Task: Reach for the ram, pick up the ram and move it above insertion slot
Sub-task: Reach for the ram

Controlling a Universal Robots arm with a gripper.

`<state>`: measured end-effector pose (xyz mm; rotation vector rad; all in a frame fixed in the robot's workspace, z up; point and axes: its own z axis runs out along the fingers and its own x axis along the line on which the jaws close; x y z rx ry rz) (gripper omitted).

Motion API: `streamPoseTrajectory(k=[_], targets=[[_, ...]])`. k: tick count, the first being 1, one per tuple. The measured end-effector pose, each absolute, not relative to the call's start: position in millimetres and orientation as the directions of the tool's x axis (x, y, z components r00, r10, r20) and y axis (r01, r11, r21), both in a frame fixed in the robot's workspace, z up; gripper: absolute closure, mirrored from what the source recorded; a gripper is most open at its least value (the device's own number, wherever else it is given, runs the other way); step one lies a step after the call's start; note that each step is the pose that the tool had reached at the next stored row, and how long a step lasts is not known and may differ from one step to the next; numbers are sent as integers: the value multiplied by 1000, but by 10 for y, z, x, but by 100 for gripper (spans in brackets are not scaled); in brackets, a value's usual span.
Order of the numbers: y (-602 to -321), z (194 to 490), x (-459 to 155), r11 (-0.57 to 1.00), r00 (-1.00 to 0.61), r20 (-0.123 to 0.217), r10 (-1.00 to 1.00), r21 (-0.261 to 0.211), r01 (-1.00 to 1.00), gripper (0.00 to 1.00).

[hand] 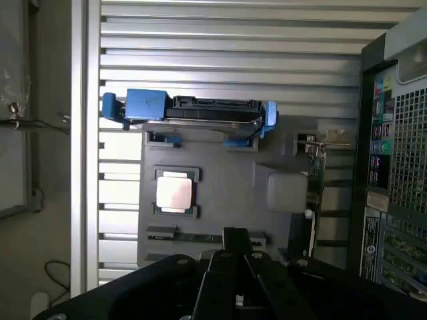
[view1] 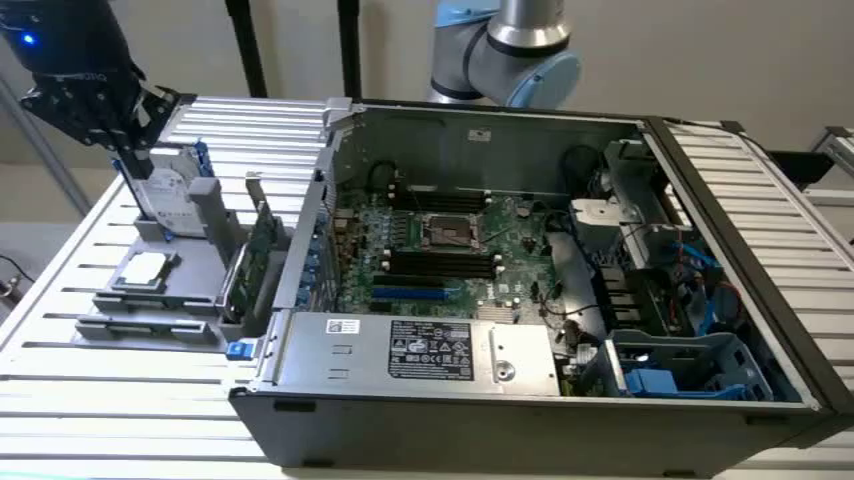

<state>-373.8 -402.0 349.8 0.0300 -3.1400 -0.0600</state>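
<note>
The ram (hand: 193, 237) is a thin dark-green stick lying in the front groove of a grey holder tray (hand: 227, 180); in the exterior view the ram (view1: 144, 324) sits at the tray's near end. My gripper (view1: 134, 158) hangs at the exterior view's upper left, high above the tray and holding nothing. In the wrist view my gripper (hand: 235, 235) has its fingers drawn together, their tips just over the ram's line. Black memory slots (view1: 441, 262) lie on the motherboard inside the open computer case (view1: 400, 400).
On the tray also stand a silver hard drive with blue rails (view1: 174, 190), a processor chip (view1: 144, 270) and a taller green expansion card (view1: 260, 255). The case wall rises right beside the tray. Slatted metal table (view1: 80, 400) surrounds everything.
</note>
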Motion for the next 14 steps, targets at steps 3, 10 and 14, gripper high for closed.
streamPoseTrajectory(k=[3, 10, 14], targets=[[-4020, 3498, -3738, 999, -1000, 1, -19, 38, -19, 89], [-4020, 3498, -3738, 999, -1000, 1, -19, 38, -19, 89], [-4020, 3498, -3738, 999, -1000, 0, -19, 38, -19, 89]])
